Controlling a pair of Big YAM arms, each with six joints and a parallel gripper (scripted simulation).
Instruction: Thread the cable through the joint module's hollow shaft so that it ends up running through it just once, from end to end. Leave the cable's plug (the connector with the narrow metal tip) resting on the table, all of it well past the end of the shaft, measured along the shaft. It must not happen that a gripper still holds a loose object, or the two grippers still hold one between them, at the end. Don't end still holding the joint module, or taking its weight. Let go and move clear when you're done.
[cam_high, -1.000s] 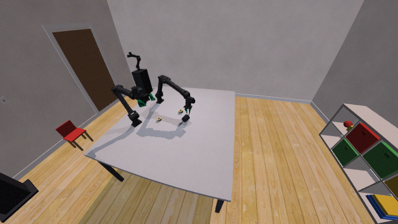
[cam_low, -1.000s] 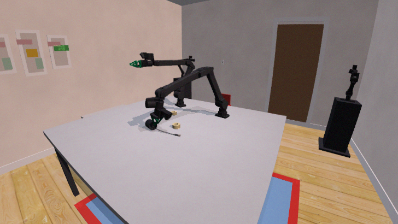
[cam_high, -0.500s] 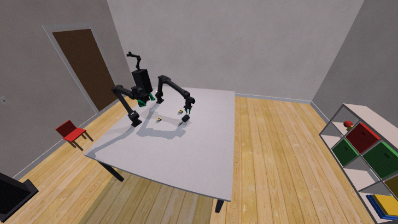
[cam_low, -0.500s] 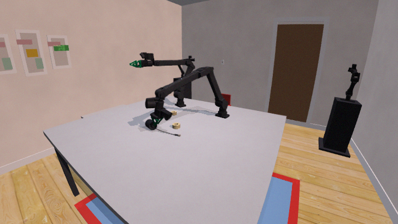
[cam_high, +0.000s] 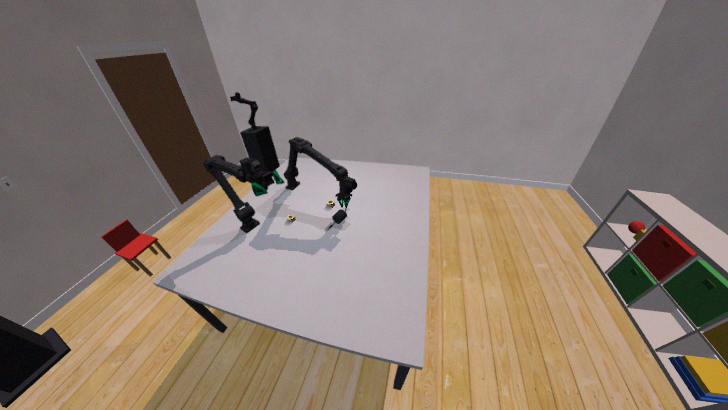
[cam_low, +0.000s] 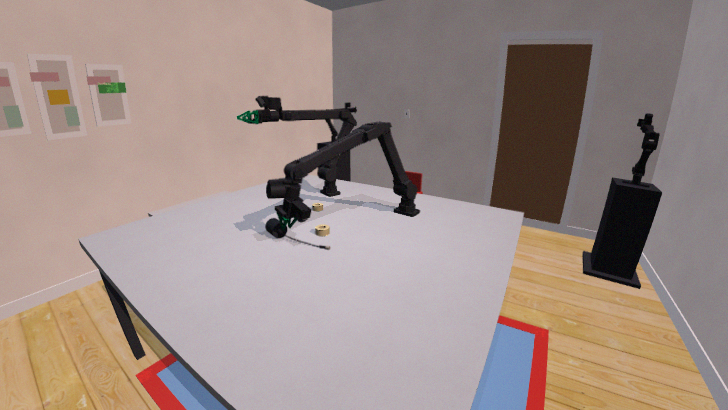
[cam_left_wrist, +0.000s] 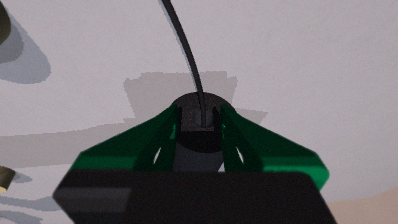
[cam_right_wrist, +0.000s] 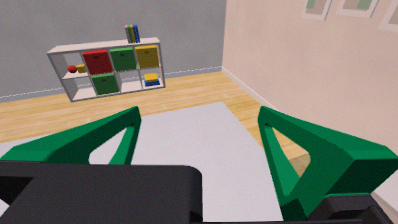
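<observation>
Left wrist view: my left gripper (cam_high: 344, 203) (cam_low: 288, 222) (cam_left_wrist: 198, 111) stands part open at the joint module (cam_high: 339, 217) (cam_low: 276, 228) (cam_left_wrist: 192, 123), not clamped. Right gripper (cam_high: 266, 183) (cam_low: 237, 118) (cam_right_wrist: 199, 114) is spread wide, well off. The cable (cam_low: 304, 242) (cam_left_wrist: 185, 47) runs out from the module's near end, plug (cam_low: 326, 247) on the desk (cam_high: 285, 285) (cam_low: 326, 315) (cam_left_wrist: 310, 55) (cam_right_wrist: 200, 150). Can't tell if it passes right through; bore's too dark. Risks: a fingertip nudge could roll the module; closing off-centre could snag the cable and drag the plug back.

The left tool (cam_high: 344, 204) (cam_low: 285, 225) (cam_left_wrist: 198, 111) points downward, partly open; the right tool (cam_high: 268, 183) (cam_low: 240, 117) (cam_right_wrist: 199, 112) hovers higher, spread wide.
</observation>
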